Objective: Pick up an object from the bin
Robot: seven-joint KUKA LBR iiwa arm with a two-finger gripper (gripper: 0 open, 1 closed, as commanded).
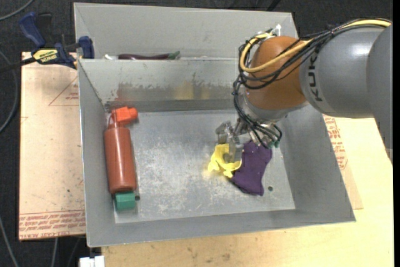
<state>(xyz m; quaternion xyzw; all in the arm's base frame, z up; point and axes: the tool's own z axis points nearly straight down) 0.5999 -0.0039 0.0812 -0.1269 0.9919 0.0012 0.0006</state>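
My gripper (234, 150) is low in the right half of the bin, its metal fingers down on a small crumpled yellow thing (221, 161). A purple soft piece (252, 169) lies right beside the yellow one, partly under the gripper. The fingers seem to stand at the yellow thing's upper edge, but their gap is hidden.
Along the bin's left wall lies a long red-brown bottle (120, 158) with an orange cap (125, 114) at its far end. A small green block (125, 201) sits at its near end. The orange-domed wrist and cables hang over the bin's right rear.
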